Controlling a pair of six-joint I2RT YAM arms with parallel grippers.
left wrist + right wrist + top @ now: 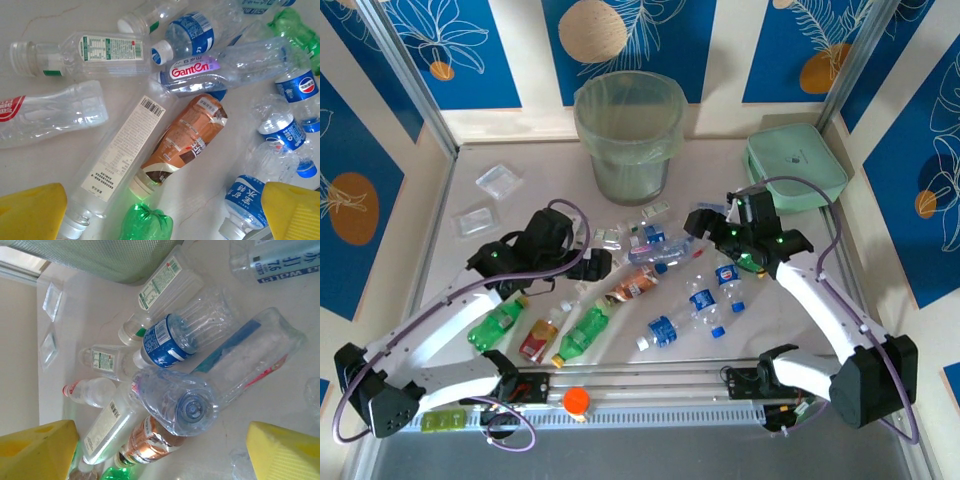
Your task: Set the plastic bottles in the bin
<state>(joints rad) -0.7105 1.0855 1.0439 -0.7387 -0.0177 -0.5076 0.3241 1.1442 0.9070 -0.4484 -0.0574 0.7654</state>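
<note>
Near edge, top view: orange ball (577,400) on the base rail. Just past it we see the plastic bottles (665,330) scattered mid-table, all lying down, none in the bin. Over the pile's left part hovers the left gripper (597,264); the right gripper (705,222) hovers over its far right part. Far end: the bin (628,135) upright with a clear liner, mint box (797,165) to its right, 2 clear trays (499,180) to its left.

Left wrist view gives us readable text: "Ganten" in red on a clear bottle (192,70), Pepsi logo on a blue-label bottle (302,85), barcode on a long white-label bottle (120,150), brown bottle (182,137) just beside it. Jaws wide, nothing gripped between the yellow fingers (30,212).

Right wrist view reads "76" and "water" on a pale-blue label (285,262), with the bin wall at top. Jaws wide there too, gripping nothing.
</note>
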